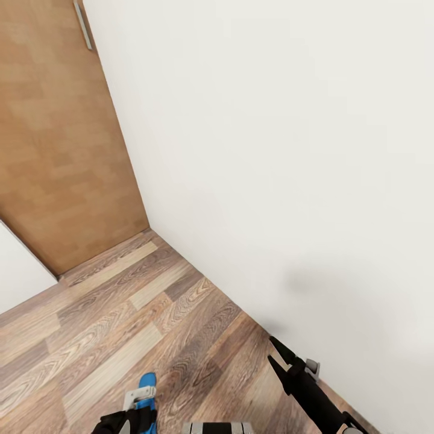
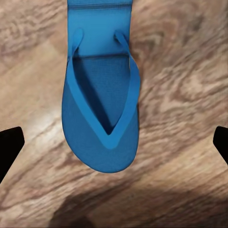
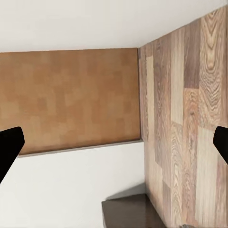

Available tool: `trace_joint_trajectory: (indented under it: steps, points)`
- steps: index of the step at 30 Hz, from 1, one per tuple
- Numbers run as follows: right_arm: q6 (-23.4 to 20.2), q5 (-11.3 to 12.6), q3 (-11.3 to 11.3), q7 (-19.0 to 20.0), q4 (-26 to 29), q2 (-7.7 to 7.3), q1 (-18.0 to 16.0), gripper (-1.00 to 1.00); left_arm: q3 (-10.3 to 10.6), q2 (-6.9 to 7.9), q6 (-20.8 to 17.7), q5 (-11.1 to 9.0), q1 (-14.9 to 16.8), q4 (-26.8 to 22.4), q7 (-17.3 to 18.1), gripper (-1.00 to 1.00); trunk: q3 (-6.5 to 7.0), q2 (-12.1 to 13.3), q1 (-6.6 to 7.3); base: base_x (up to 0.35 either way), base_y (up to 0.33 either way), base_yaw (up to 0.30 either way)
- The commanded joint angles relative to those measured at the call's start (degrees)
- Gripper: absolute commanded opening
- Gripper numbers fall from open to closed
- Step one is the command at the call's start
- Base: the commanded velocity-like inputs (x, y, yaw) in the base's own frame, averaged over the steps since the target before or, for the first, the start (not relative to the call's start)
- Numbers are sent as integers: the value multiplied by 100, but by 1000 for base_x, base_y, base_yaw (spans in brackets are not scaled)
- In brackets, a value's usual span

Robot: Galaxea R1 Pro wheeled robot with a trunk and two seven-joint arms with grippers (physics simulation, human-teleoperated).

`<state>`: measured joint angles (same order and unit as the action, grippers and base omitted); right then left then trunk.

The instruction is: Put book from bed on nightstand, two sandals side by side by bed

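A: Which way is the sandal (image 2: 102, 102) pointing for you?

B: In your left wrist view it is lying flat and sole-down on the floor (image 2: 185, 85), its long axis running from twelve to six o'clock, rounded toe end toward six, the strap's V meeting near the toe. The heel end is running out of frame at twelve.

A: And the room around you?

B: You are facing a corner: a white wall (image 1: 289, 150) is filling the head view from one to five o'clock, a brown door (image 1: 60, 150) is standing at ten o'clock, and wood-plank flooring is spreading below them.

A: Where is the sandal relative to your hands?

B: Your left hand (image 2: 114, 145) is hanging released above it, its dark fingertips (image 2: 9, 145) spread wide to either side of the toe end, touching nothing. In the head view the sandal's blue is peeking out at seven o'clock, just beside that hand. Your right hand (image 1: 276, 355) is at five o'clock, also released and empty, close to the wall.
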<state>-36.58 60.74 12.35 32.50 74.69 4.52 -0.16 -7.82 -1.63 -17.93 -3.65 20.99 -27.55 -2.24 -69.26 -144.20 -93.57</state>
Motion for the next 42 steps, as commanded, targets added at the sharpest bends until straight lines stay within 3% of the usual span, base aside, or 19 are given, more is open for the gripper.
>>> trace_joint_trajectory:
  steps: [1,12,18,22,24,26,31,42]
  points:
    - [-42,25,14,1,2,5,-2,100,-18,-4,-35,-39,0,-13,-18,100,-27,-3,-1,0,0,0]
    - [-42,25,13,1,2,5,-2,100,-22,-4,-32,-48,-1,-5,3,100,-271,-18,-30,0,0,0]
    - [-44,25,13,-6,2,5,-2,100,-50,3,-41,-64,1,-55,-15,100,-271,-18,-30,0,0,0]
    - [-46,25,13,-7,5,5,-2,100,-52,-5,-161,-66,1,-571,-44,100,-271,-18,-30,0,0,0]
    - [-46,27,12,-7,8,5,-2,100,-48,-9,-405,-66,3,-889,-47,100,-271,-18,-30,0,0,0]
    - [-47,29,4,-7,10,5,-2,100,-45,-12,-1081,-66,29,-1396,-45,100,-271,-18,-30,0,0,0]
    - [-43,27,-3,-7,11,5,-2,100,-44,-6,-1792,-55,256,-1946,-40,100,-271,-18,-30,0,0,0]
    - [-45,28,3,-7,8,5,-2,100,-48,11,-1897,-40,334,-2025,-80,100,-470,-30,-53,0,0,0]
